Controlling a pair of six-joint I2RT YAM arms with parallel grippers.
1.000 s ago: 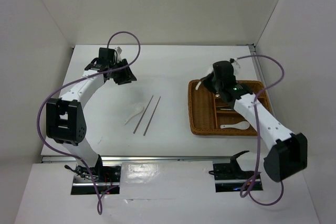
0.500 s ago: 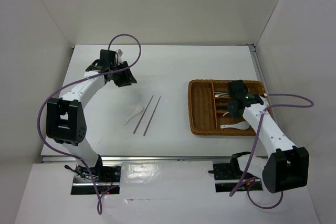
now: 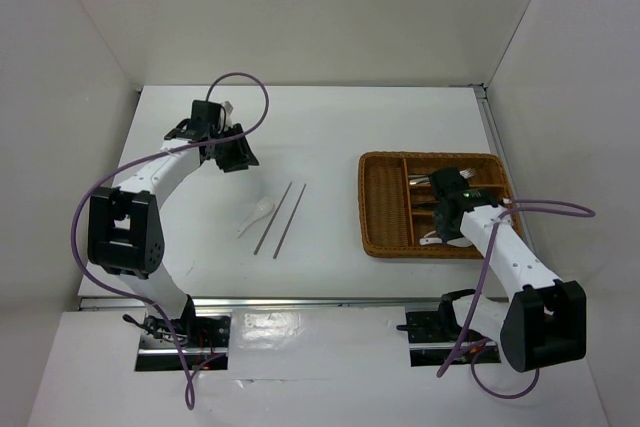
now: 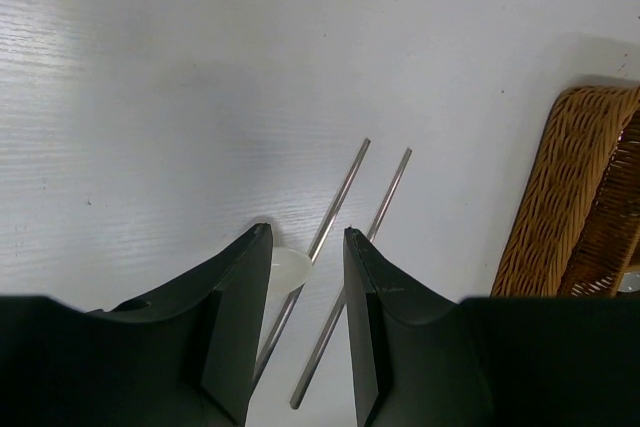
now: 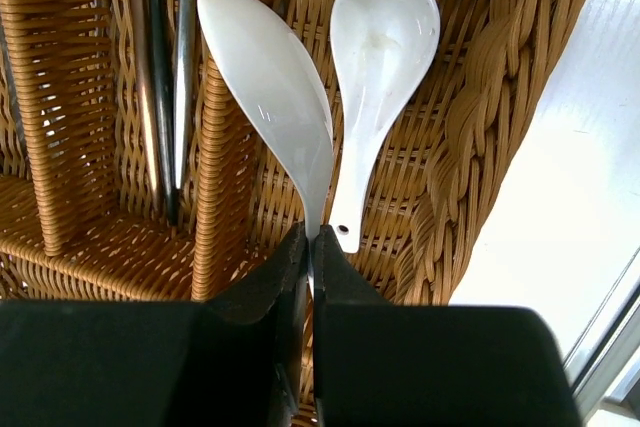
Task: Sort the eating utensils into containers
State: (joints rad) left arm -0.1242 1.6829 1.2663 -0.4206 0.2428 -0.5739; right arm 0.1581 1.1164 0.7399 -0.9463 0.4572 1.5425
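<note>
The right claw (image 5: 310, 252) is closed tight on the handle of a white spoon (image 5: 268, 87). The spoon's bowl points away from the wrist and hangs low over the wicker tray (image 5: 480, 137). Just beside it, a 2nd spoon (image 5: 378, 57) lies in the tray's compartment along the braided rim. The held spoon's bowl sits partly over the divider between that compartment and the neighbouring one, where silver metal utensils (image 5: 160, 77) lie. Whether it touches the wicker I cannot tell.

The left claw (image 4: 306, 247) hangs partly open and empty above the table (image 3: 330, 137). It is near a 3rd spoon (image 3: 258, 215) and 2 thin chopsticks (image 3: 282, 217), which lie side by side, well apart from the tray.

The step in hand looks like dropping the held spoon in with its match. The next move calls for nudging the bowl off the divider toward the 2nd spoon. The fingers should then part so it settles flat instead of bridging 2 slots. After that, the 3rd spoon and the chopsticks are left to collect, and the left claw is well placed for them.
</note>
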